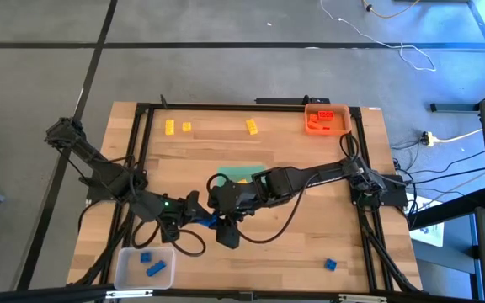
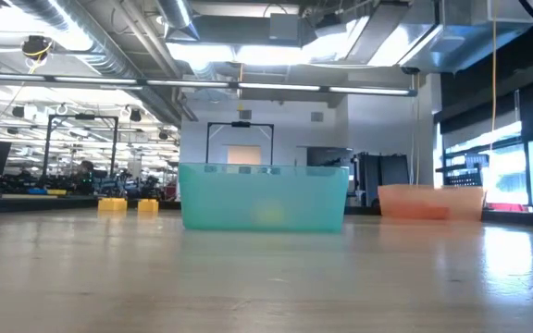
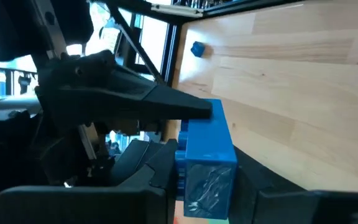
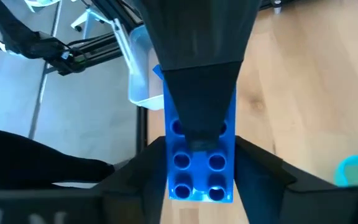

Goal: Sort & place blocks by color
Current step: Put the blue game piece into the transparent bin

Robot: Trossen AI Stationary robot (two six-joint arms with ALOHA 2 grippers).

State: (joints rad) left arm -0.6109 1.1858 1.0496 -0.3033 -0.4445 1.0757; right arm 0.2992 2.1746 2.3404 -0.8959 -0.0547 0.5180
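A blue block [image 1: 215,221] hung above the surface's near middle, gripped between both pincers at once: the left pincer [image 1: 202,217] clamped it from one side, the right pincer [image 1: 223,220] from the other. Other blue blocks [image 1: 151,264] lay in the clear tray [image 1: 122,268].

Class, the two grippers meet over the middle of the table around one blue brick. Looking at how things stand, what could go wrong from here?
1. Both the left gripper and the right gripper touch the blue brick; if one lets go too early or too late, it may drop or be tugged askew.
2. The arms crowd together beside the green tray, so a collision seems possible.
3. A dropped brick would land short of the clear tray.
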